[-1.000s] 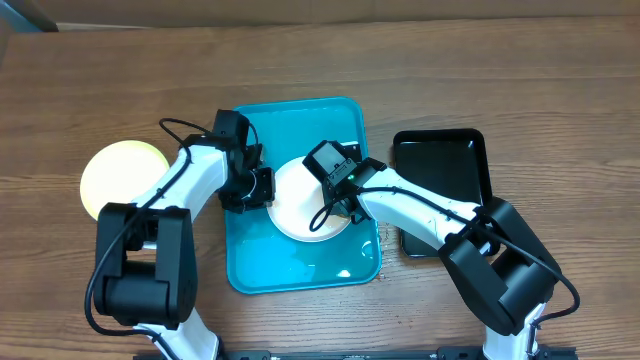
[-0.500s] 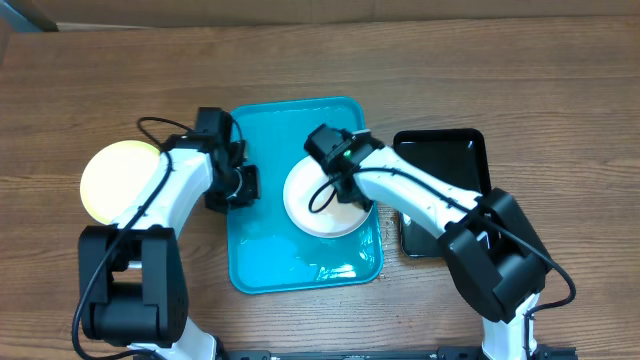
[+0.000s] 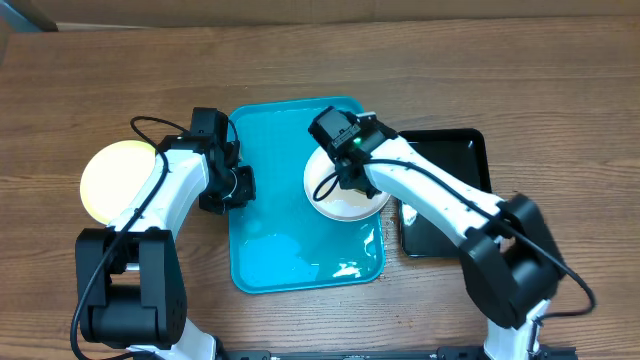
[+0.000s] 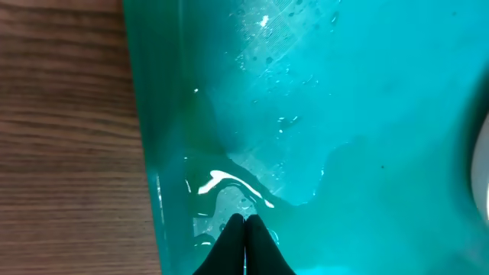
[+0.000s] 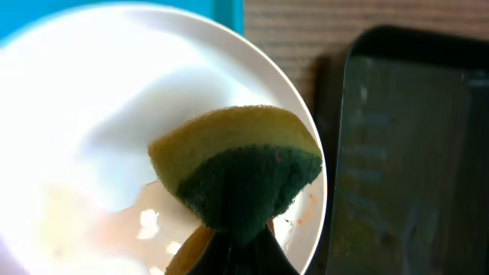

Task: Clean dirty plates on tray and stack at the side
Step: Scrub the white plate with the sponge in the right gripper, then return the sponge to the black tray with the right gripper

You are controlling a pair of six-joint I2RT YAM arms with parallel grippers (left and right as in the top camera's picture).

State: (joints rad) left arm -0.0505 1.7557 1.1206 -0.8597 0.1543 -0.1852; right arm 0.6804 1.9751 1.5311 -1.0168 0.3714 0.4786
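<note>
A brown wooden table (image 3: 120, 80) holds a turquoise tray (image 3: 270, 140) at center, its floor wet with pooled water (image 3: 300, 255). A glossy black tray (image 3: 450, 150) lies just to its right. 2 plates show: a pale yellow plate (image 3: 115, 180) on the table at left, and a white plate (image 3: 360, 205) with faint orange smears overhanging the turquoise tray's right rim. The left gripper (image 4: 244, 229) is pressed together and empty over the wet floor. The right gripper (image 5: 233, 237) pinches a yellow-and-green sponge (image 5: 237, 164) above the white plate.

Two plates (image 3: 115, 180) (image 3: 352, 208), one blue tray (image 3: 270, 150), one black tray (image 3: 450, 150), one sponge (image 5: 237, 172)
</note>
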